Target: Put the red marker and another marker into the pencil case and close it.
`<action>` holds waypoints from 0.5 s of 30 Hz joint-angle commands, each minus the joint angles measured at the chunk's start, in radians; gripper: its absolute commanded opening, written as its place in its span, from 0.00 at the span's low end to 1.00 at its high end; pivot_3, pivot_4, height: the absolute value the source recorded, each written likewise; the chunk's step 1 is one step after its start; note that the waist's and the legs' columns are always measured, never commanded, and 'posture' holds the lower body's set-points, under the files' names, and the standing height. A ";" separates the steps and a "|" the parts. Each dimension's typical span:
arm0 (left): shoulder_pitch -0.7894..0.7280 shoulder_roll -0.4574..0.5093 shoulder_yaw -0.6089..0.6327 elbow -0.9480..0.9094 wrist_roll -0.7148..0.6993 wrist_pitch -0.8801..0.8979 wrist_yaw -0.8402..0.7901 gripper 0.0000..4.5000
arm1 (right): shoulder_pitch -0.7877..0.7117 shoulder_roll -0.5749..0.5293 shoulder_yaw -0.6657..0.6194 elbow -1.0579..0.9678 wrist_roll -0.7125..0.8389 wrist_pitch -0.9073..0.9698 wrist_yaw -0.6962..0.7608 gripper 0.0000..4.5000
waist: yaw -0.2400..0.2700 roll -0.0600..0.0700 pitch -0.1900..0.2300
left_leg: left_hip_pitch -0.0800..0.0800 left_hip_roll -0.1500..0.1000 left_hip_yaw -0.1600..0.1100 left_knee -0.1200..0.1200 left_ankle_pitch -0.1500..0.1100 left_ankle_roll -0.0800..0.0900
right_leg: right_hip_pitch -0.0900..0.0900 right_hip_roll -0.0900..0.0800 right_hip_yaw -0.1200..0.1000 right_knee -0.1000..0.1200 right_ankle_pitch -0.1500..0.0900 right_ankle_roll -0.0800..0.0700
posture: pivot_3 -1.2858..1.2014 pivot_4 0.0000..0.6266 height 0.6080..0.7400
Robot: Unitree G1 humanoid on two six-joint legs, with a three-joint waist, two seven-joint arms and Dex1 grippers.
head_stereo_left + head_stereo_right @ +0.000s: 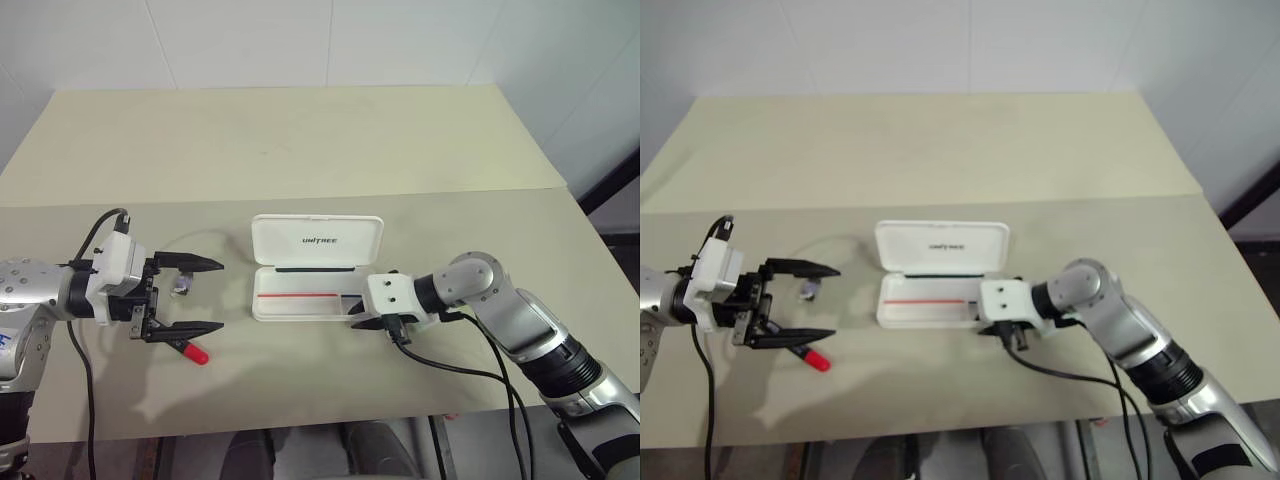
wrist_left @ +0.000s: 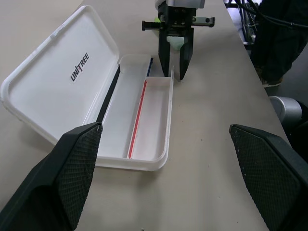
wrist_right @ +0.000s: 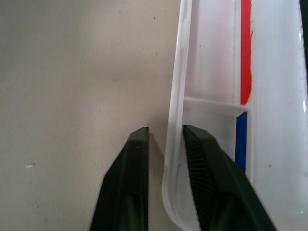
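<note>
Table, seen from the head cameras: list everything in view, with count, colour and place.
flat rectangular table: one, beige, under everything.
white hard plastic hinged pencil case: one, white with red and blue inner stripes, table centre, lid open.
slim black marker with red cap: one, on the table under the left gripper.
small greyish object: one, on the table between the left jaws; too small to identify.
pale green piece, probably the chunky highlighter: one, mostly hidden behind the right gripper.
left gripper: black jaws wide open.
right gripper: black jaws slightly apart, straddling the case's wall.

head views look down at the table (image 1: pixel 300 150); wrist views sit close, sharing the pencil case (image 2: pixel 72 96).
</note>
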 commanded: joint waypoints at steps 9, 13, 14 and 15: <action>-0.018 -0.005 0.010 0.019 0.005 -0.036 0.007 1.00 | -0.034 -0.046 -0.121 -0.077 0.093 -0.003 0.028 0.25 | 0.001 0.000 0.000 | 0.000 0.000 0.000 0.000 0.000 0.000 | 0.000 0.000 0.000 0.000 0.000 0.000 | 0.52 0.24 1.00; -0.013 0.012 0.039 0.035 0.013 -0.043 0.023 1.00 | -0.038 -0.044 -0.232 -0.061 0.216 0.059 0.032 0.33 | 0.001 0.000 0.000 | 0.000 0.000 0.000 0.000 0.000 0.000 | 0.000 0.000 0.000 0.000 0.000 0.000 | 0.52 0.24 1.00; -0.012 0.017 0.049 0.043 0.014 -0.044 0.026 1.00 | -0.034 -0.031 -0.261 -0.048 0.242 0.025 0.030 0.37 | 0.001 0.000 0.000 | 0.000 0.000 0.000 0.000 0.000 0.000 | 0.000 0.000 0.000 0.000 0.000 0.000 | 0.52 0.24 1.00; -0.011 0.024 0.059 0.052 0.014 -0.044 0.028 1.00 | -0.029 -0.028 -0.285 -0.034 0.267 0.007 0.037 0.43 | 0.001 0.000 0.000 | 0.000 0.000 0.000 0.000 0.000 0.000 | 0.000 0.000 0.000 0.000 0.000 0.000 | 0.52 0.24 1.00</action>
